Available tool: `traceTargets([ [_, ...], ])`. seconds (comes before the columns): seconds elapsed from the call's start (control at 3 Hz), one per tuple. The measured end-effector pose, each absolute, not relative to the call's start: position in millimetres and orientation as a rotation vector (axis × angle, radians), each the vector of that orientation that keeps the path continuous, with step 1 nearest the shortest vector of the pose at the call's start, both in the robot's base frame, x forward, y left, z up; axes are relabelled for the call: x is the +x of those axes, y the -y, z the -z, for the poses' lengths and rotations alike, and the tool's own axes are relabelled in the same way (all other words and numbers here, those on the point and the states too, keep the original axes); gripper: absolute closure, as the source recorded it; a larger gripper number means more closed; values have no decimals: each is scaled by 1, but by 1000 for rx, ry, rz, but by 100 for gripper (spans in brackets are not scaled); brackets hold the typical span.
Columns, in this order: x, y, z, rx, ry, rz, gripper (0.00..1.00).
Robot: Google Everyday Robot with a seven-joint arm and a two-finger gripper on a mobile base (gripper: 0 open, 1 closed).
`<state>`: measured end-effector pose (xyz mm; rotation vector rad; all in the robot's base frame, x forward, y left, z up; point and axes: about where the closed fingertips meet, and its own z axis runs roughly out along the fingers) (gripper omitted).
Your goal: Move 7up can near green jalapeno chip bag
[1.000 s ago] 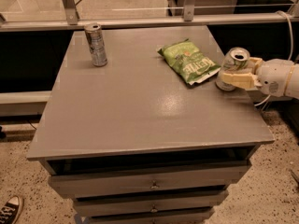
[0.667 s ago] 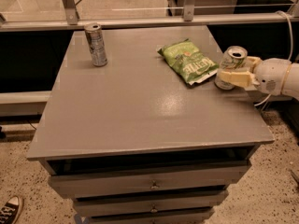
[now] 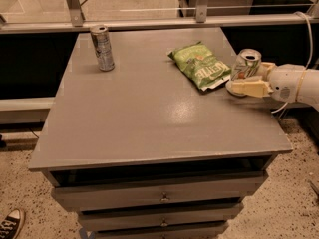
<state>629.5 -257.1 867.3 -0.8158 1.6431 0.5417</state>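
The 7up can (image 3: pixel 246 63), white and light green with a silver top, stands slightly tilted at the table's right edge, just right of the green jalapeno chip bag (image 3: pixel 199 66). The bag lies flat, with its whitish sealed end toward the can. My gripper (image 3: pixel 242 78) reaches in from the right with its cream fingers (image 3: pixel 249 87) on either side of the can's lower part, opened wide. The can's base is hidden behind the near finger.
A slimmer, taller silver-grey can (image 3: pixel 102 48) stands at the table's far left. The grey table (image 3: pixel 149 118) has drawers below its front edge. A metal rail (image 3: pixel 149 23) runs behind the table. A shoe (image 3: pixel 10 224) is on the floor at lower left.
The gripper and the can have shifted very slightly left, staying beside the bag. The bag and the far can have not moved.
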Motion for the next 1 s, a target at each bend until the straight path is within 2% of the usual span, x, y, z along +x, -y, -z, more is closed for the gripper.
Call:
traceTargets([
  [0.33,632,255,-866,-814,-1641,-551,0],
  [1.0,609,263,-896,-846,-1623,-506,0],
])
